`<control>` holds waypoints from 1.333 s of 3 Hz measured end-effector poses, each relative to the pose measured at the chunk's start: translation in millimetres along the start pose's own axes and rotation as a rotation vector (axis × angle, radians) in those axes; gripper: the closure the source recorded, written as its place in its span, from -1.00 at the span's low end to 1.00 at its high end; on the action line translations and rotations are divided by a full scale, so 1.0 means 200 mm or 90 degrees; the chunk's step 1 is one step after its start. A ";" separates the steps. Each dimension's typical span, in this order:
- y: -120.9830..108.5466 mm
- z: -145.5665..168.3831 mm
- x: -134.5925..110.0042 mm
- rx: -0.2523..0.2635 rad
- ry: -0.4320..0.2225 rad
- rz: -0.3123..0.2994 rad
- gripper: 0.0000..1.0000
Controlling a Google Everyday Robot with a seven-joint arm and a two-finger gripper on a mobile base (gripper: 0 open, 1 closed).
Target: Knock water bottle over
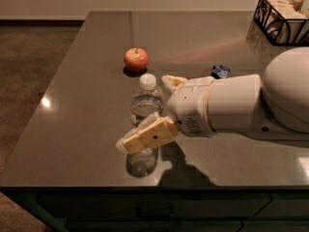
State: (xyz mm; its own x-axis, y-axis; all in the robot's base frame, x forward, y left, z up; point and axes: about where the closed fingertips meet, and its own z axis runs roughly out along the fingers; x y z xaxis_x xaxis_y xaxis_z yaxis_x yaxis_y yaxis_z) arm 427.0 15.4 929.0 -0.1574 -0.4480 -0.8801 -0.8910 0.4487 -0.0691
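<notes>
In the camera view, the water bottle (146,103) stands up straight on the dark table (82,110), near the front edge, with its white cap on top. The hand (145,111) reaches in from the right side of the picture, low over the table. It is spread wide and holds nothing. What could go wrong? The near finger (149,135) sits low on the bottle, and a low push may just slide the bottle along and not tip it. A hard push could send the bottle rolling off the front edge of the table, which is close by. A push toward the back could roll it into the red apple (136,59), which sits a little way behind the bottle. Now for where things are. The bottle is right at the hand. One finger crosses in front of the bottle's lower half and hides part of it. The other finger pokes out just behind the cap, to its right. So the bottle looks to be between the two fingers, but I cannot tell if either one touches it. A small blue thing (220,71) and a wire basket (282,18) sit farther back on the right, well apart from the bottle.
</notes>
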 end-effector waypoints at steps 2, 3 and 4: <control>0.03 0.06 -0.07 -0.022 -0.024 0.010 -0.19; 0.00 0.03 -0.10 -0.035 -0.013 0.007 0.30; -0.02 -0.05 -0.22 -0.064 0.035 -0.022 0.76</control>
State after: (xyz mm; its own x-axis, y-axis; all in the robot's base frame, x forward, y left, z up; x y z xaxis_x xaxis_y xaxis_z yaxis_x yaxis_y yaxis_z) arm 432.6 25.6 972.0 -0.1458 -0.5051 -0.8506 -0.9341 0.3534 -0.0497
